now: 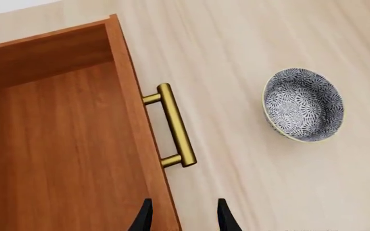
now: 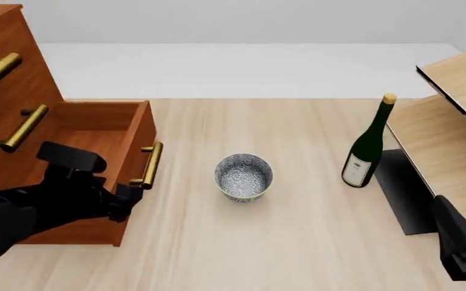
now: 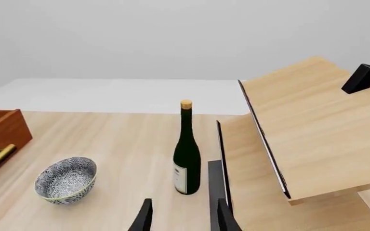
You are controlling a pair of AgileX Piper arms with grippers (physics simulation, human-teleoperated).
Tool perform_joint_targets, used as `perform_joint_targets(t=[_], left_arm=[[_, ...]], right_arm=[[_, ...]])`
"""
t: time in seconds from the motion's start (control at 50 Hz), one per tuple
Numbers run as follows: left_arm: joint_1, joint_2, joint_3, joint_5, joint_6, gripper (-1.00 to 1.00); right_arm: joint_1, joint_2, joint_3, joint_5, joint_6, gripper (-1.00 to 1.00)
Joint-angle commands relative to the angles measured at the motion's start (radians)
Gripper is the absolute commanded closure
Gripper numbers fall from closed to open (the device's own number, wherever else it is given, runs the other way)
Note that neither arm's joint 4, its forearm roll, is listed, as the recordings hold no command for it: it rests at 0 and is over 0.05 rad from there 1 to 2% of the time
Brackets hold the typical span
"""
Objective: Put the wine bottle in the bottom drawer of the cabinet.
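Observation:
The wine bottle (image 2: 368, 145) stands upright on the table at the right, dark green with a cork top and white label; it also shows in the right wrist view (image 3: 187, 154). My right gripper (image 3: 183, 219) is open and empty, well short of the bottle. The cabinet (image 2: 6, 91) stands at the left with its bottom drawer (image 2: 95, 130) pulled out and nothing inside. My left gripper (image 1: 181, 219) is open, just short of the drawer's brass handle (image 1: 172, 125), its fingers either side of the front panel's top edge.
A blue-patterned bowl (image 2: 244, 176) sits mid-table between drawer and bottle. A pale slanted shelf unit (image 2: 451, 121) stands close to the right of the bottle. Upper drawer handles (image 2: 22, 126) jut from the cabinet front.

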Motion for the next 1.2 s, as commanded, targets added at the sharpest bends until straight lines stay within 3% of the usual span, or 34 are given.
perform_joint_targets(t=[0.02, 0.4, 0.44, 0.66, 0.7, 1.2], left_arm=[[-0.037, 0.009, 0.007, -0.002, -0.016, -1.00], [-0.074, -0.012, -0.003, 0.019, -0.058, -1.00], [-0.069, -0.014, -0.009, 0.023, -0.028, -1.00], [-0.085, -0.046, -0.021, 0.056, -0.036, -1.00], [-0.072, -0.063, -0.021, 0.065, 0.017, -1.00], [-0.077, -0.281, -0.165, 0.318, 0.063, -1.00]], right_arm=[[0.001, -0.001, 0.000, 0.001, 0.001, -1.00], [0.003, 0.000, 0.000, -0.001, 0.004, -1.00], [0.004, -0.001, 0.000, 0.001, 0.002, -1.00], [0.004, -0.001, 0.000, 0.000, 0.005, -1.00], [0.005, -0.004, 0.001, 0.003, 0.003, -1.00], [0.017, -0.004, 0.001, 0.002, 0.006, -1.00]])
